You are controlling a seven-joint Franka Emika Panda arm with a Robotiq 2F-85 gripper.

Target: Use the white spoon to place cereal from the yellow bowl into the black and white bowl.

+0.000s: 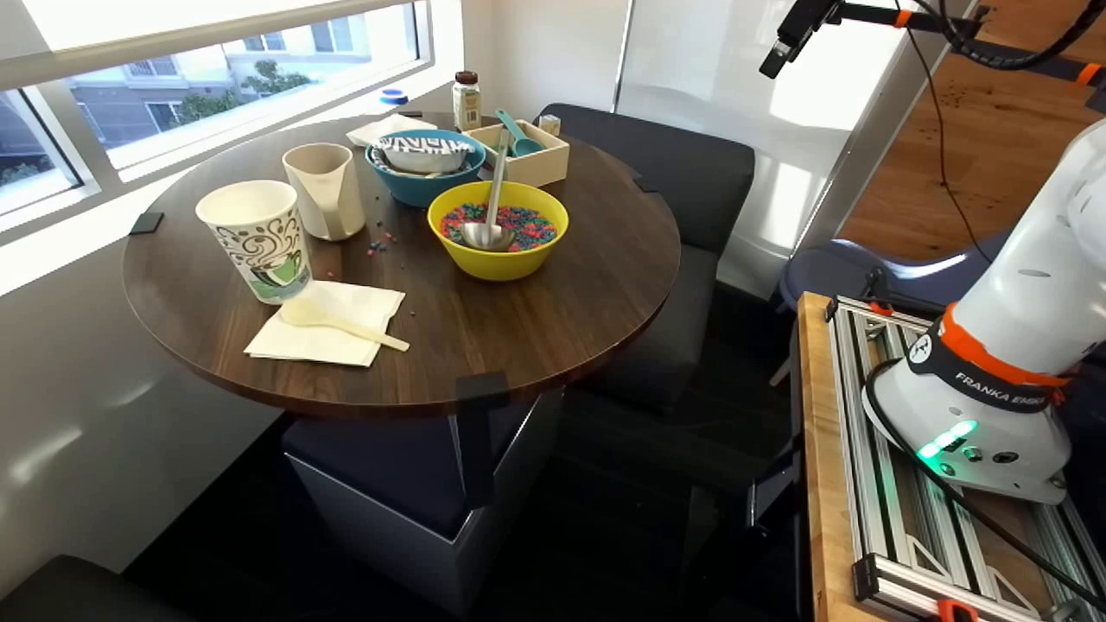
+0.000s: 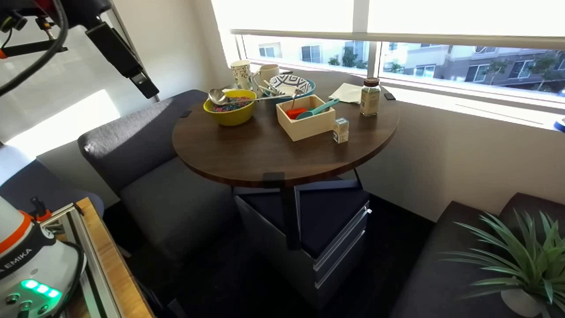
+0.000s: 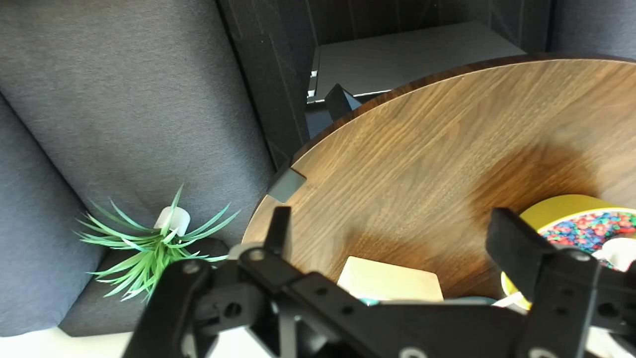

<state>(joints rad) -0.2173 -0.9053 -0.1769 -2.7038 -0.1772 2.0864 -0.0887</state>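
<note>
Up high, with black claw [image 3: 392, 214] spread and empty: pinch the white spoon lying on the napkin.

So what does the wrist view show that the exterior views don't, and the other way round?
Only the wrist view shows the gripper with both fingers clearly spread.
Only the exterior views show the black and white bowl, the paper cup, the beige mug and the brown-capped jar; the pale spoon on a napkin appears in an exterior view.
Both share the yellow bowl with cereal, the ladle, the table, the wooden box and, in an exterior view, the potted plant.
</note>
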